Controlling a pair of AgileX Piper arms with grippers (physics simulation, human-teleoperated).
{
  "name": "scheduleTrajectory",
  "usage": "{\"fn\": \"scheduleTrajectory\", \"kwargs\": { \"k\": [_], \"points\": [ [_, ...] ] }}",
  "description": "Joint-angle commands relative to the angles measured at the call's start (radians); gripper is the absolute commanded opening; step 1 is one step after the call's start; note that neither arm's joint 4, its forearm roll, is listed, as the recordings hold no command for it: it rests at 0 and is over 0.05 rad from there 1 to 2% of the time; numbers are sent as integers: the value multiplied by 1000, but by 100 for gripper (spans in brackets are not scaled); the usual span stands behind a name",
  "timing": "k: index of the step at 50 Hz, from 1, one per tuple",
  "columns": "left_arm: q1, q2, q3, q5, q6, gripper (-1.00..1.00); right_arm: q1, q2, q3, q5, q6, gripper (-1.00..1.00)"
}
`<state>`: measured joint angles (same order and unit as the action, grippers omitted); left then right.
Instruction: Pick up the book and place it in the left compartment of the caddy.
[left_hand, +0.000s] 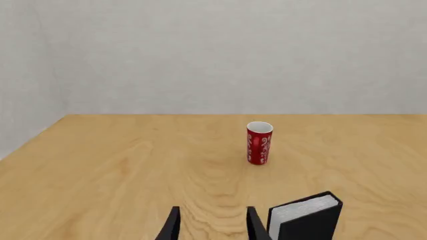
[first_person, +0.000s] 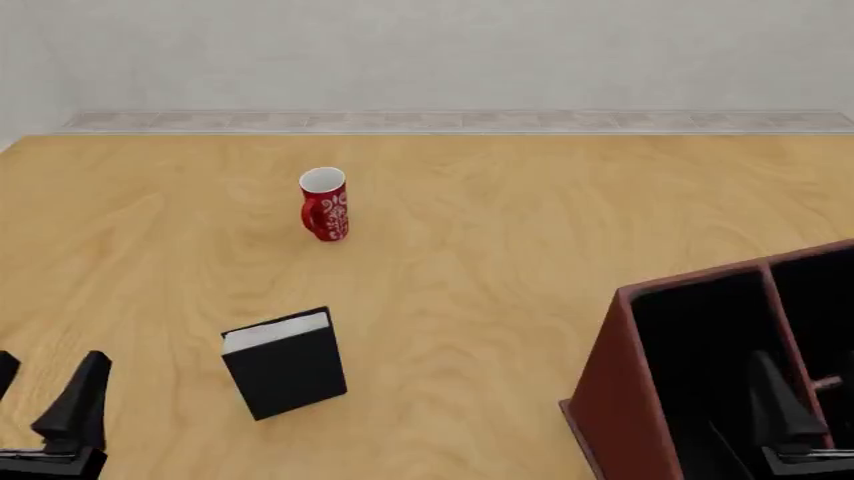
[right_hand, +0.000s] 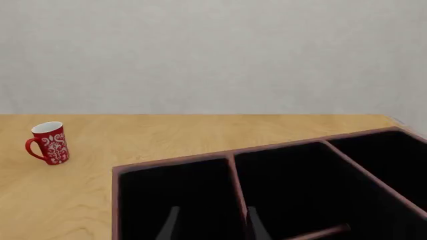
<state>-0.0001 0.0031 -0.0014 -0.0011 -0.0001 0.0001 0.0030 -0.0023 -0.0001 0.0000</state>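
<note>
The black book stands upright on the table with its white page edge facing up, and it also shows in the left wrist view. My left gripper is open and empty at the near left, with the book just to the right of its fingertips. The caddy stands at the near right. Its left compartment is black inside. My right gripper is open over the caddy, straddling the divider beside the left compartment. It holds nothing.
A red mug with a white pattern stands upright beyond the book, towards the middle of the table. It also appears in the left wrist view and the right wrist view. A pale wall bounds the far edge.
</note>
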Motion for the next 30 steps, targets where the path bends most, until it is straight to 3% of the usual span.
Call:
{"fn": "scheduleTrajectory", "kwargs": {
  "k": [1,20,25,26,27,29,30],
  "points": [
    [0,5,-2,-3,0,100,0,6,-1,-4,0,100],
    [0,7,-2,-3,0,100,1,3,0,-2,-3,100],
    [0,3,-2,-3,2,100,11,2,-1,-3,33,100],
    [0,4,-3,-5,3,100,28,1,-25,-16,54,100],
    [0,10,-1,-7,0,100,43,6,-57,14,21,100],
    [0,7,-1,-6,1,100,50,27,-102,34,36,100],
    [0,3,-2,-6,3,100,79,61,-129,31,4,100]
  ]
}}
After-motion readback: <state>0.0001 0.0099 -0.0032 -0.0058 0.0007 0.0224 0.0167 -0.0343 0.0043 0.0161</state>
